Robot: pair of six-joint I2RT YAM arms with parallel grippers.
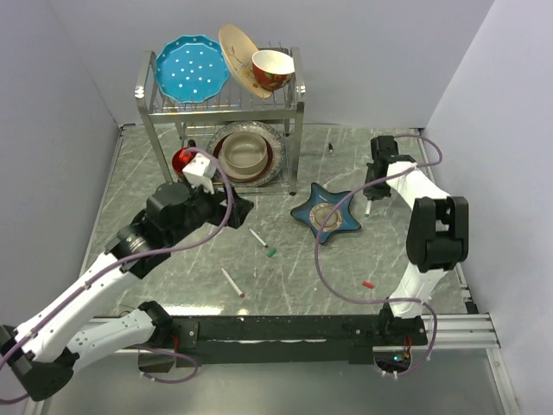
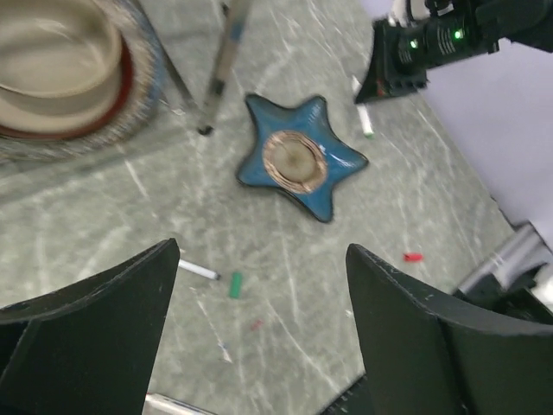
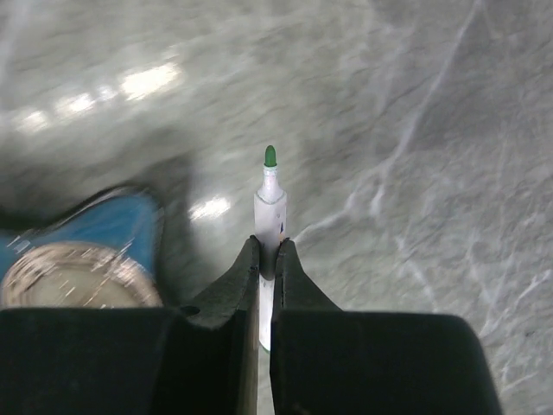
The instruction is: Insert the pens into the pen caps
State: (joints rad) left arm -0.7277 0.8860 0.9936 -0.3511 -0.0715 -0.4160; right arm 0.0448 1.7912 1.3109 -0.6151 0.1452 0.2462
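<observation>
Gripping a green-tipped pen (image 3: 270, 203) tight in the right gripper (image 3: 266, 249), just right of the dish (image 1: 326, 214). The left gripper (image 2: 261, 252) hangs wide open, empty. The green cap (image 1: 270, 252) lies mid-table, but I reckon next up is the left meeting the right at the pen, then lining up tip and cap.

Ahead of the right gripper (image 3: 269, 249), past the tip of the green-tipped pen (image 3: 270, 201) it pinches, the marble tabletop (image 3: 415, 130) lies bare. The blue star-shaped dish (image 3: 86, 251) sits close on its left. Between the wide-spread fingers of the left gripper (image 2: 261, 251) lie 1 green cap (image 2: 235, 284) and 2 white pens (image 2: 199, 271). Farther ahead the dish, a rack leg (image 2: 223, 65) and stacked bowls (image 2: 52, 52) stand in the way.
</observation>
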